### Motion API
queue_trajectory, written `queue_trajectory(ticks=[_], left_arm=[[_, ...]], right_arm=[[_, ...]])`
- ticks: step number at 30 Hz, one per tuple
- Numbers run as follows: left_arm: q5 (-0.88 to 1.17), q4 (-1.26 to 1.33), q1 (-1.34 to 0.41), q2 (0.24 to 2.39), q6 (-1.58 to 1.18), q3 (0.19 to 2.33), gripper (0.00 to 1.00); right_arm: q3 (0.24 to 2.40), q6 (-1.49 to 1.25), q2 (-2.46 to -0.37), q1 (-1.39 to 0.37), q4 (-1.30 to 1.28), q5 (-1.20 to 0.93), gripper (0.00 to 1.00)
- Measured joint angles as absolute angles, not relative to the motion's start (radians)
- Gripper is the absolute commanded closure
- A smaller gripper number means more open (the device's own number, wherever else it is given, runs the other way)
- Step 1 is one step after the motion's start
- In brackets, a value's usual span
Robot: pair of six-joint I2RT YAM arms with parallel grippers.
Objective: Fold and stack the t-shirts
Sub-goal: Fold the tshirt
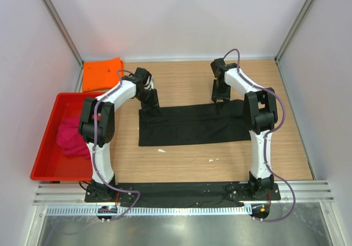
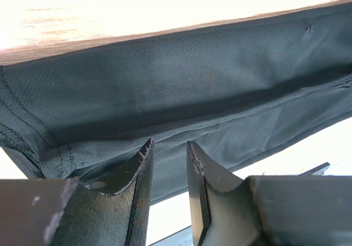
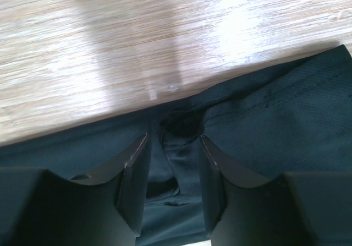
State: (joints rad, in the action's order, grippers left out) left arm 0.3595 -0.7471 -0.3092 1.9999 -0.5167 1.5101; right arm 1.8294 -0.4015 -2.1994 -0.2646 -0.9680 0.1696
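Left gripper (image 2: 168,147): jaws narrowly spread at the black shirt (image 1: 192,124) edge, grip unclear
Right gripper (image 3: 173,141): pinching a cloth fold
Advice: lifting both corners evenly, keeping the edge taut

Bare table (image 1: 187,81) beyond the black shirt (image 1: 192,126); red tray (image 1: 47,141) blocks the left side.

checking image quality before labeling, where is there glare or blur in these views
Left wrist: the wooden table along the top is blown out to near white, while the black t-shirt stays sharp enough to show its weave. Right wrist: a bright glare patch on the wood, grain slightly smeared. Top external: evenly lit, sharp, with only a faint red glow above the orange t-shirt.
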Motion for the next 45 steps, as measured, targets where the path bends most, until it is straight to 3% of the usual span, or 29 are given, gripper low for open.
queue_trajectory(ticks=[3,4,5,8,17,32,34,37,39,40,41,45], left_arm=[[0.360,-0.751,-0.309,2.000,-0.516,1.510,0.70],[0.360,-0.752,-0.309,2.000,-0.516,1.510,0.70],[0.360,-0.753,-0.309,2.000,-0.515,1.510,0.70],[0.360,-0.754,-0.309,2.000,-0.515,1.510,0.71],[0.359,-0.760,-0.309,2.000,-0.511,1.502,0.71],[0.360,-0.774,-0.309,2.000,-0.491,1.477,0.71],[0.359,-0.781,-0.309,2.000,-0.487,1.477,0.71],[0.359,-0.789,-0.309,2.000,-0.481,1.477,0.71],[0.358,-0.799,-0.309,2.000,-0.477,1.477,0.70],[0.356,-0.804,-0.309,2.000,-0.473,1.477,0.70],[0.356,-0.807,-0.309,2.000,-0.471,1.477,0.70],[0.356,-0.810,-0.309,2.000,-0.467,1.477,0.70]], right_arm=[[1.830,-0.399,-2.214,-0.265,-0.971,0.179,0.65],[1.830,-0.398,-2.220,-0.265,-0.973,0.183,0.71],[1.831,-0.399,-2.224,-0.265,-0.974,0.186,0.84],[1.831,-0.400,-2.228,-0.264,-0.982,0.195,0.95],[1.748,-0.444,-2.149,-0.264,-0.993,0.207,0.99],[1.202,-0.772,-1.702,-0.263,-0.896,0.167,0.98],[1.119,-0.833,-1.652,-0.263,-0.860,0.145,0.90],[0.977,-0.923,-1.552,-0.263,-0.829,0.097,0.63],[0.903,-0.958,-1.475,-0.264,-0.825,0.071,0.54],[0.883,-0.967,-1.436,-0.264,-0.833,0.068,0.42],[0.881,-0.968,-1.407,-0.263,-0.842,0.072,0.36],[1.014,-0.882,-1.416,-0.257,-0.883,0.160,0.32]])
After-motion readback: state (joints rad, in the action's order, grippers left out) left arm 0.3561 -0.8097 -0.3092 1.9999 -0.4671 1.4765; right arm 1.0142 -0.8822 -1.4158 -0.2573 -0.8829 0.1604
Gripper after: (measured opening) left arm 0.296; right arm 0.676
